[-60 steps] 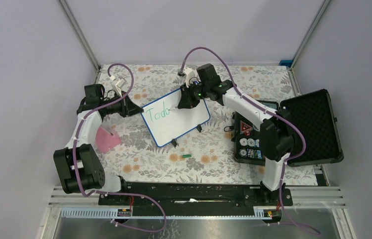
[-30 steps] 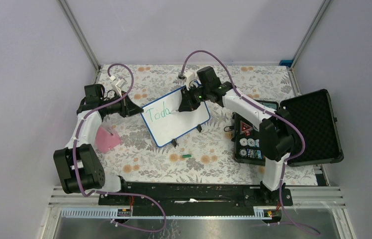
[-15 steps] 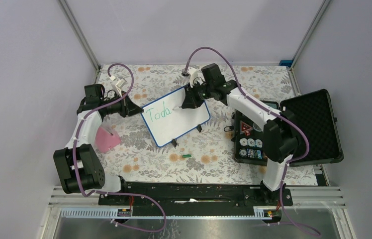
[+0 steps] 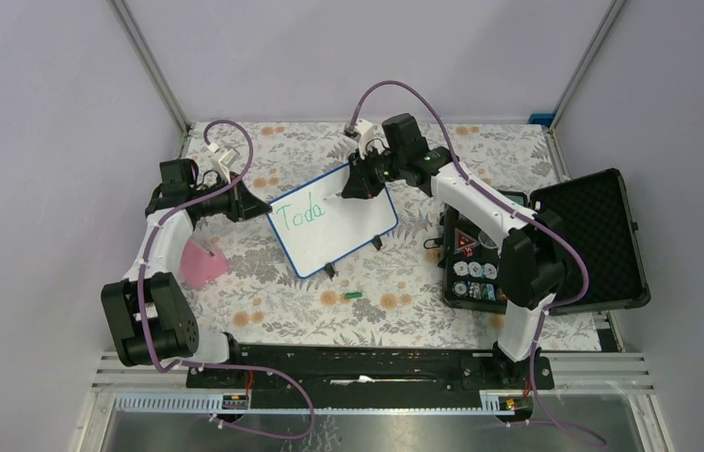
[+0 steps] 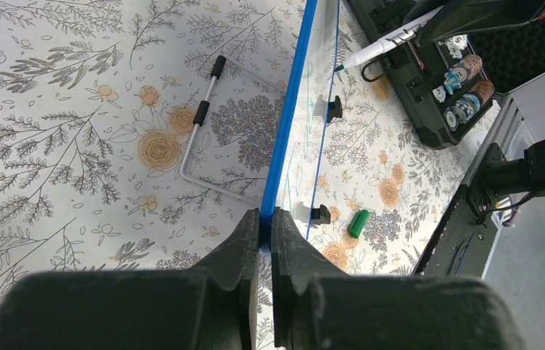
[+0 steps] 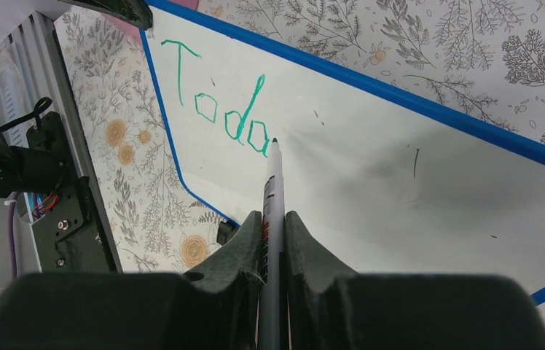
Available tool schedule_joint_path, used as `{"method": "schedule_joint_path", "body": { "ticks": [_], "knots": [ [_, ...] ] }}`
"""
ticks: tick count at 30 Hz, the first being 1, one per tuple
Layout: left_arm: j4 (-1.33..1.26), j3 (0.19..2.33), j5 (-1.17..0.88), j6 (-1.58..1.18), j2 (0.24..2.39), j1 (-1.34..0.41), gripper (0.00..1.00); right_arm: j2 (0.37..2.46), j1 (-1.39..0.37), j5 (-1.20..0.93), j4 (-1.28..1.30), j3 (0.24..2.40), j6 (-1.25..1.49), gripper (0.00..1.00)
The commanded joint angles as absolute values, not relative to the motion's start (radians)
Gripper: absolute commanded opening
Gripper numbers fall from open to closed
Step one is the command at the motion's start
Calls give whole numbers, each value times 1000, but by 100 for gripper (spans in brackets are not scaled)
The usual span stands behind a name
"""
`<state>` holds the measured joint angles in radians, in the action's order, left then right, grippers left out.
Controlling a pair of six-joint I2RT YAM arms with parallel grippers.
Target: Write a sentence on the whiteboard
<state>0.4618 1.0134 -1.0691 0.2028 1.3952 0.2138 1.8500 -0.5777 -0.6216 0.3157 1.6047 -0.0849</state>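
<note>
A blue-framed whiteboard [image 4: 344, 231] stands tilted on the flowered table, with green letters "Toda" [image 4: 297, 213] on its left part. My left gripper [image 4: 259, 207] is shut on the board's left edge; in the left wrist view its jaws clamp the blue frame [image 5: 278, 157]. My right gripper [image 4: 356, 186] is shut on a grey marker [image 6: 273, 186]. The marker's tip is a little off the board surface just right of the last letter [image 6: 256, 136]. The whiteboard [image 6: 371, 182] fills the right wrist view.
A green marker cap [image 4: 354, 296] lies on the table in front of the board, also in the left wrist view [image 5: 358, 223]. An open black case [image 4: 555, 245] with small parts stands at the right. A pink cloth [image 4: 201, 263] lies at the left. A metal stand leg [image 5: 200, 127] lies behind the board.
My right gripper and the marker have shifted a little right and up along the board, to just past the letter "a". The left arm and board have not moved.
</note>
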Motion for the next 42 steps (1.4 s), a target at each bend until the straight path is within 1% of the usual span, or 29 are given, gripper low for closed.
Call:
{"method": "schedule_joint_path", "body": {
  "ticks": [1, 30, 42],
  "knots": [
    [437, 1047, -1051, 233, 1373, 207, 0, 1861, -580, -631, 299, 1657, -83, 0],
    [437, 1045, -1047, 235, 1371, 206, 0, 1884, -608, -632, 298, 1661, -77, 0],
    [437, 1043, -1045, 236, 1364, 206, 0, 1906, -614, -576, 300, 1677, -78, 0]
  ]
}}
